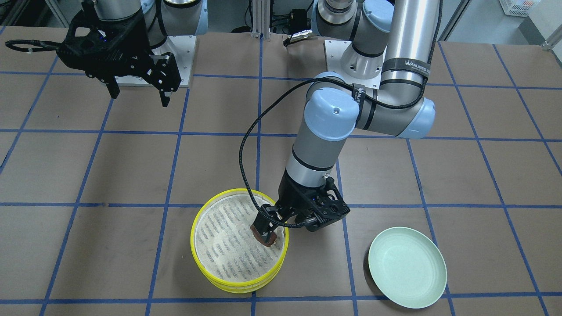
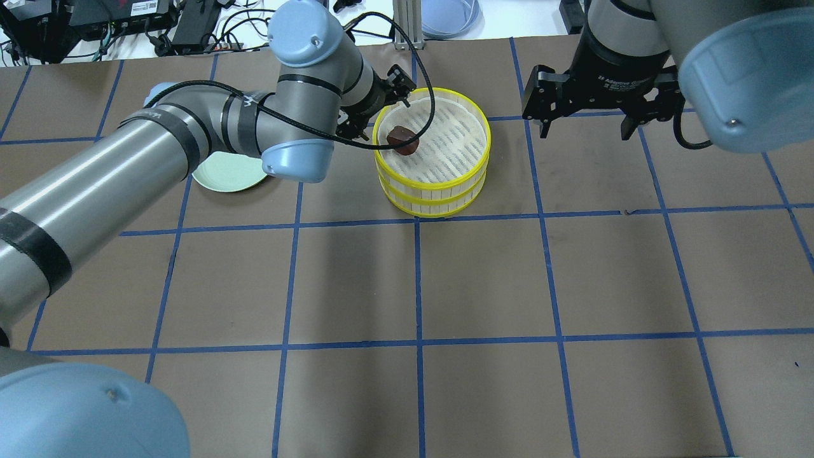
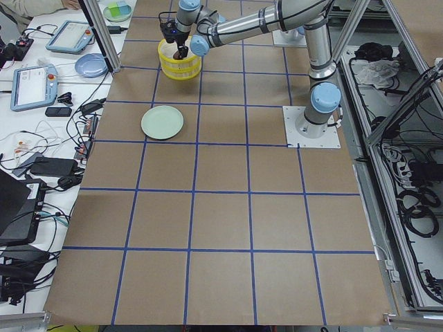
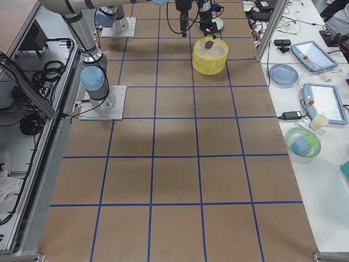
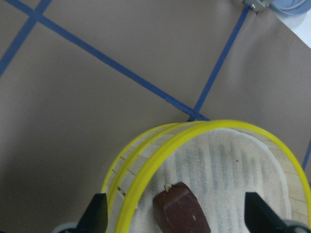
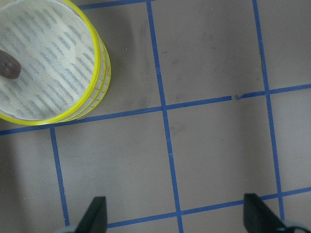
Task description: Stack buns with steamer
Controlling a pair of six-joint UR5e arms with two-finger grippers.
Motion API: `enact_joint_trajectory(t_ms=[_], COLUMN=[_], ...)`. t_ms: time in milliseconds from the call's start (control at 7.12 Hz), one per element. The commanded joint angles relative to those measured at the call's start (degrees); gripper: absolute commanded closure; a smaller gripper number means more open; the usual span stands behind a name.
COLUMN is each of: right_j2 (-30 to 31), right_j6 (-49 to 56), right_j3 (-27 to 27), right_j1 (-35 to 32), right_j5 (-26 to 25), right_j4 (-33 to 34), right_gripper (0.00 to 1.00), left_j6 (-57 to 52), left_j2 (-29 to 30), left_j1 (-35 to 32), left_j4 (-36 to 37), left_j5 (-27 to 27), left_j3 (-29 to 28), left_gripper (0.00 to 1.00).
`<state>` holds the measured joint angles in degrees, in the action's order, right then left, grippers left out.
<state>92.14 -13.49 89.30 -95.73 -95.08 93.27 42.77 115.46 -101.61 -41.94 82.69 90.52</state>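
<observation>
- Brown bun (image 5: 181, 208): laid on the white striped liner of the upper tray (image 1: 228, 245), close to its rim.
- Left gripper (image 1: 268, 227): raised above the upper tray's rim, jaws spread wide above the brown bun, neither touching it; nothing gripped.
- Steamer (image 2: 439, 191): two yellow-rimmed trays, stacked one on the other on the table (image 2: 483, 280).
- Right gripper (image 2: 585, 130): held above the table beside the steamer, jaws spread wide, nothing held.
- Pale green plate (image 1: 407, 266): set flat on the table, well apart from the steamer, on the left arm's side.
</observation>
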Motion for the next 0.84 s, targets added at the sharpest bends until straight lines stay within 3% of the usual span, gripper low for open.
enact_joint_trajectory(t_ms=[0,140,421,702], right_j2=[-0.29,-0.3,-0.3,-0.21], right_j6=[3.53,4.95,6.89,9.08], right_j3=[-0.01,-0.01,-0.01,-0.09], right_j1=[0.98,1.59,2.03,3.17], right_j5=[0.15,0.33,0.42,3.47], right_j4=[2.25,3.4,3.24,3.41], right_gripper=[0.0,0.0,0.0,0.02], left_j6=[-10.2,-17.12,-32.04,-37.49], left_j2=[-1.46,-2.86,-6.19,-10.58], left_j1=[3.77,6.66,13.76,20.72], left_j4=[-6.01,-8.75,-14.64,-21.84], left_j5=[1.41,4.73,6.07,6.87], left_j3=[-0.43,-0.43,-0.43,-0.51], left_gripper=[0.0,0.0,0.0,0.0])
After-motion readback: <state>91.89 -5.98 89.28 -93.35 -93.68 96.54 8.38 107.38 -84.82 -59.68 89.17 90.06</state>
